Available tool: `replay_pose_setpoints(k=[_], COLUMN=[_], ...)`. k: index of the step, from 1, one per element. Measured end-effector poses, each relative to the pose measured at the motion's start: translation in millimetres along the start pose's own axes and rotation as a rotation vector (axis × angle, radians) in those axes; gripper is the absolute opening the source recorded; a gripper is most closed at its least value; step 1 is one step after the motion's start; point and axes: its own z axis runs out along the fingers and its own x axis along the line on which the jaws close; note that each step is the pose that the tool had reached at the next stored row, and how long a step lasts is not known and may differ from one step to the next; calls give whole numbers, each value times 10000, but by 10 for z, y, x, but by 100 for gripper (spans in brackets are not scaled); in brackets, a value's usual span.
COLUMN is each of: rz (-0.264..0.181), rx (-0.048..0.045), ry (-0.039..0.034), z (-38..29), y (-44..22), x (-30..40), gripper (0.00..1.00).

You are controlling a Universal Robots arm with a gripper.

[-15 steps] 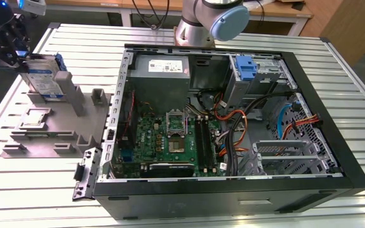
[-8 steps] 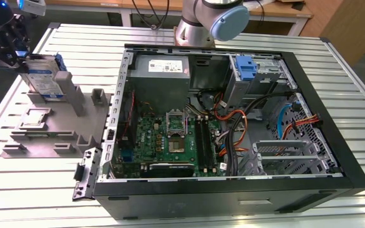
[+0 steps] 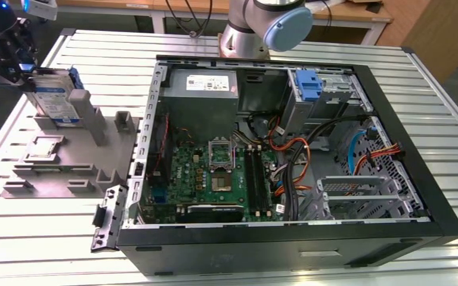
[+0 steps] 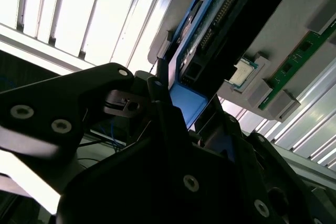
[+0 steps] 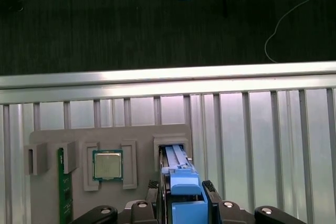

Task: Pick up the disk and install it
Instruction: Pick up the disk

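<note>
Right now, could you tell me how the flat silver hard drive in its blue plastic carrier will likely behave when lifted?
The silver hard drive in its blue plastic carrier looks rigid, so it probably won't flex. Standing on edge in the grey holder, it could tip if released. The gripper clamps smooth plastic, which might slip.

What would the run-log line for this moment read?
stage: pick | claw: shut on disk | disk: upright in grey holder slot | installed: not yet

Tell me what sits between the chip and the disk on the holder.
In the first wrist view, a raised gray rib of the holder stands between the chip and the disk; the rest is bare holder.
</note>
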Motion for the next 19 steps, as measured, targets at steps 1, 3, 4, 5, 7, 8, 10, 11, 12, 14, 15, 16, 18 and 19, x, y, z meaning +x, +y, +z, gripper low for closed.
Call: replay_pose_setpoints(k=[1, 3, 4, 5, 7, 8, 10, 11, 12, 14, 15, 16, 18, 19], rz=[2, 6, 7, 9, 12, 13, 17, 18, 19, 23, 24, 26, 31, 32], rx=[0, 1, 0, 1, 0, 1, 1, 0, 0, 0, 0, 1, 1, 1], ry=[0, 0, 0, 0, 0, 0, -1, 1, 1, 0, 0, 0, 0, 0], z=[0, 0, 0, 0, 0, 0, 0, 0, 0, 0, 0, 0, 0, 0], y=[0, 0, 0, 0, 0, 0, 0, 0, 0, 0, 0, 0, 0, 0], x=[0, 0, 0, 0, 0, 0, 0, 0, 0, 0, 0, 0, 0, 0], gripper=[45, 45, 45, 45, 45, 45, 45, 43, 43, 37, 37, 37, 37, 37])
